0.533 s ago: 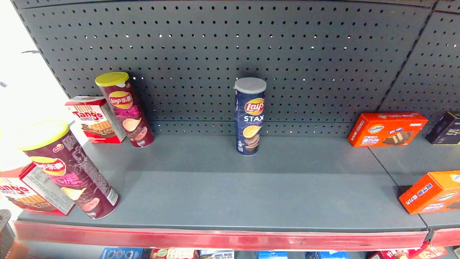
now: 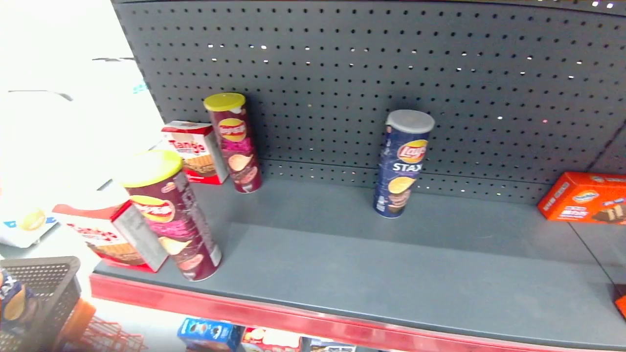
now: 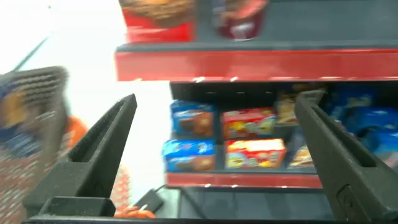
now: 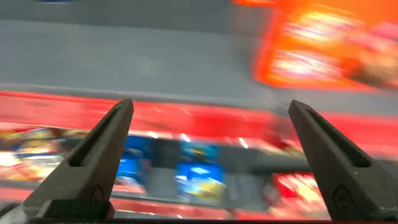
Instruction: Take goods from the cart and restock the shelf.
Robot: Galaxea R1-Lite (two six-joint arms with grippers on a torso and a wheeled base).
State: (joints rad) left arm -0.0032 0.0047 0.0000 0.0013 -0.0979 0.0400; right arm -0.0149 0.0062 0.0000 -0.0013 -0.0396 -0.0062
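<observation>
Shelf [image 2: 391,274] middle holds lone blue can [image 2: 402,164].

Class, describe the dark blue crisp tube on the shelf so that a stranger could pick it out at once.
Start at the grey shelf with the red front edge. Near its middle, close to the pegboard back wall, one tube stands upright. It is dark blue with a grey lid, while the maroon tubes to the left have yellow lids.
</observation>
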